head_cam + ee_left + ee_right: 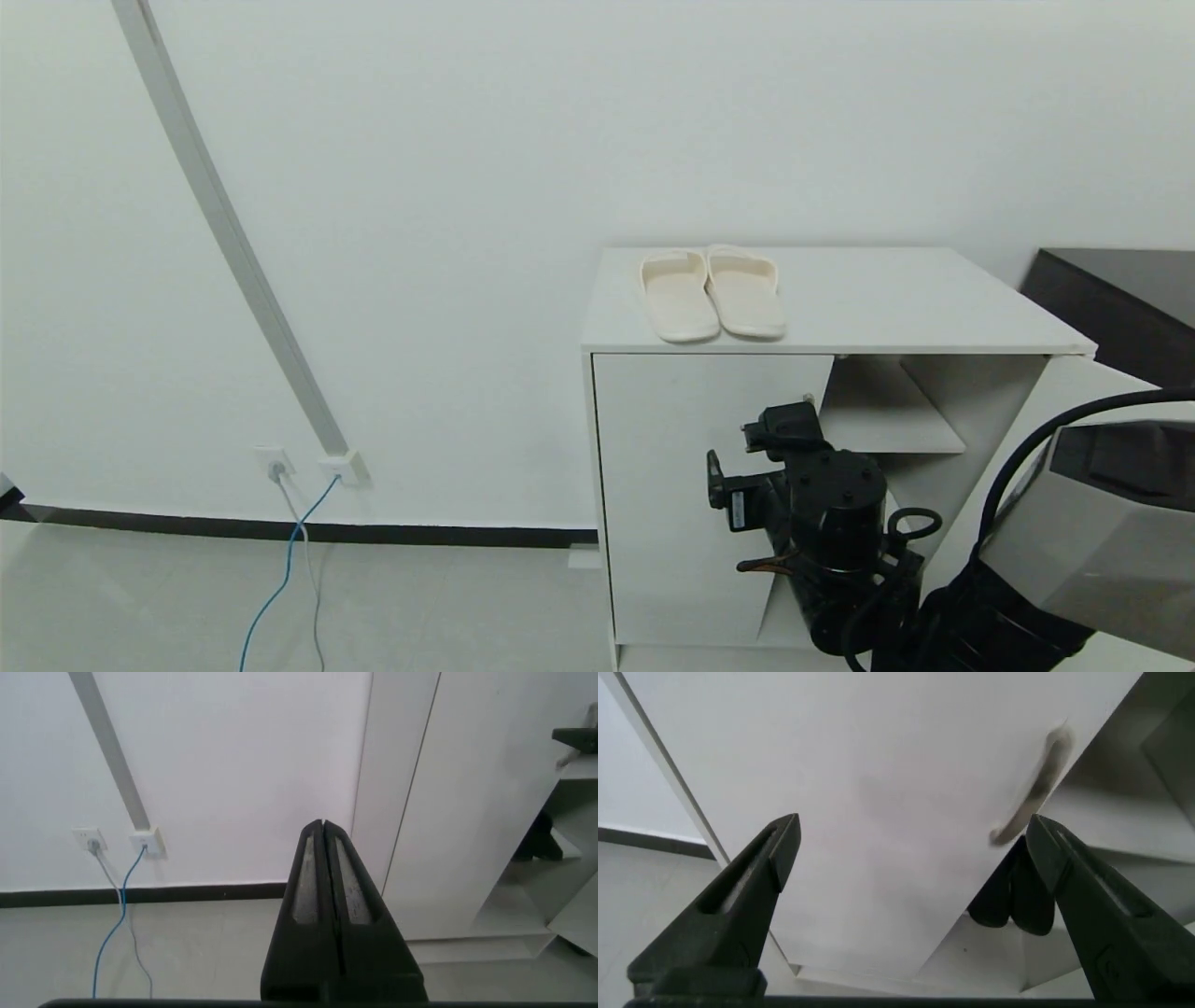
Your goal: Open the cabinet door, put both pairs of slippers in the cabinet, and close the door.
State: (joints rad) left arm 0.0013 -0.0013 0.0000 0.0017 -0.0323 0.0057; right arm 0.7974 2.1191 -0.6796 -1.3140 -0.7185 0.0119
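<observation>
Matt white cabinet [840,299]; slippers [711,294] perhaps smooth foam.

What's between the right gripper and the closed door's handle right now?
Nothing: in the right wrist view, the right gripper's open fingers face the handle across bare door panel.

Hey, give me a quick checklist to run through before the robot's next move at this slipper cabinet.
1. Right gripper ready for the door handle: ok, jaws open.
2. Handle centred between the jaws: not ok, it lies close to one jaw.
3. Left gripper free: ok, jaws shut on nothing.
4. Cream slippers stowed: not ok, side by side on the cabinet top.
5. Cabinet's right side open: ok, shelf exposed.
6. Other pair inside: cannot tell, just dark shapes behind the door.
</observation>
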